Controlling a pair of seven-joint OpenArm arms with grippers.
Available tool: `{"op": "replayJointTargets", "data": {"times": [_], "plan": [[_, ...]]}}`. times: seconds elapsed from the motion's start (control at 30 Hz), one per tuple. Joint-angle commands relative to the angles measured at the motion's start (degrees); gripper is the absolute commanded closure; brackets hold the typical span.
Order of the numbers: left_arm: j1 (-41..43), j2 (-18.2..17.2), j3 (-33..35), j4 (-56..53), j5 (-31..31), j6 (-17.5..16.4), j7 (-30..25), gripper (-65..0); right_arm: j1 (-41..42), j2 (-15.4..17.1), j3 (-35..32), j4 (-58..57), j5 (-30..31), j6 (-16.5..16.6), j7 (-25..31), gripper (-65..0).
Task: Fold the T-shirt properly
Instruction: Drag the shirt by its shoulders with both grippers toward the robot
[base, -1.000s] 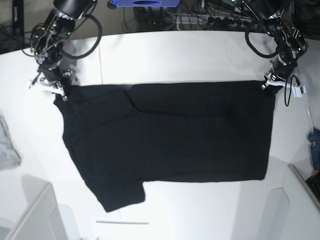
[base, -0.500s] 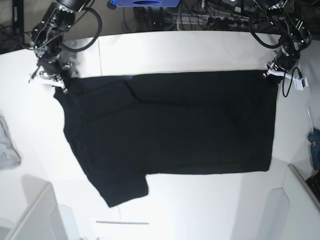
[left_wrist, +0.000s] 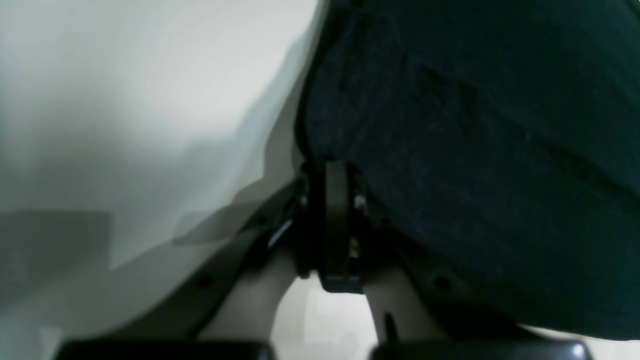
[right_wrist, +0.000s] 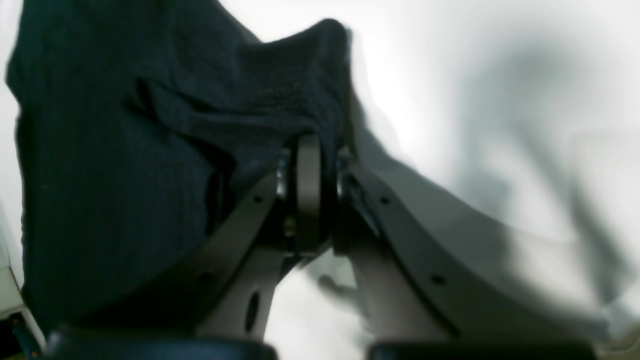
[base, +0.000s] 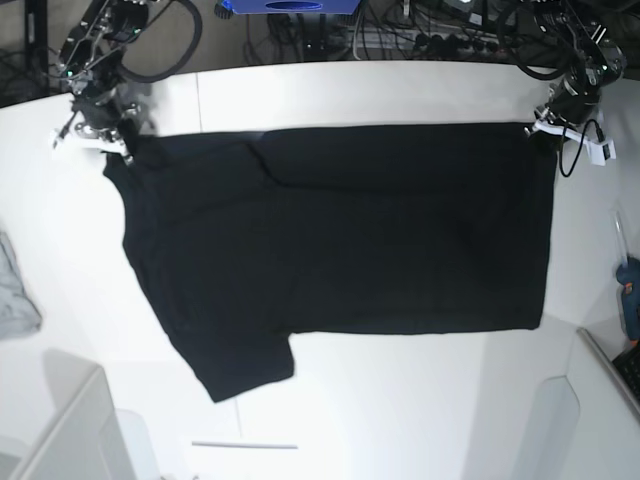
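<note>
Dragged farther toward 12 o'clock since before — T-shirt (base: 340, 240) spread flat mid-table, one sleeve at 7 o'clock. Clamped on its far corners: left gripper (base: 545, 125), right gripper (base: 118, 150). No tidy fold yet — mostly undone.

Matt black cloth on a smooth white table

The T-shirt (base: 340, 235) is matt black knit cloth, its fine weave showing close up, softly creased near the corners. The table (base: 400, 420) looks smooth, white and faintly glossy. The gripper fingers (right_wrist: 280, 240) look like dull grey metal or plastic.
</note>
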Motion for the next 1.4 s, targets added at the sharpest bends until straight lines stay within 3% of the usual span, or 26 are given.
{"op": "replayJointTargets", "data": {"times": [0.0,0.5,0.87,1.37], "plan": [[0.6,-0.5,-0.3,1.1,1.2,0.5,0.9,0.0,-0.4,0.3,0.3,2.0,0.4,0.0,1.0,0.0],[6.6,-0.4,-0.4,4.1,1.2,0.5,0.9,0.0,-6.9,0.2,0.0,5.7,0.5,0.0,0.9,0.0],[10.8,-0.5,-0.7,4.1,0.9,0.5,0.7,0.0,-11.6,0.6,0.0,6.1,4.6,0.0,0.9,0.0],[14.4,-0.4,-0.7,4.7,0.8,0.5,0.7,0.0,-12.9,0.7,-0.1,6.1,4.5,0.1,0.9,0.0]]}}
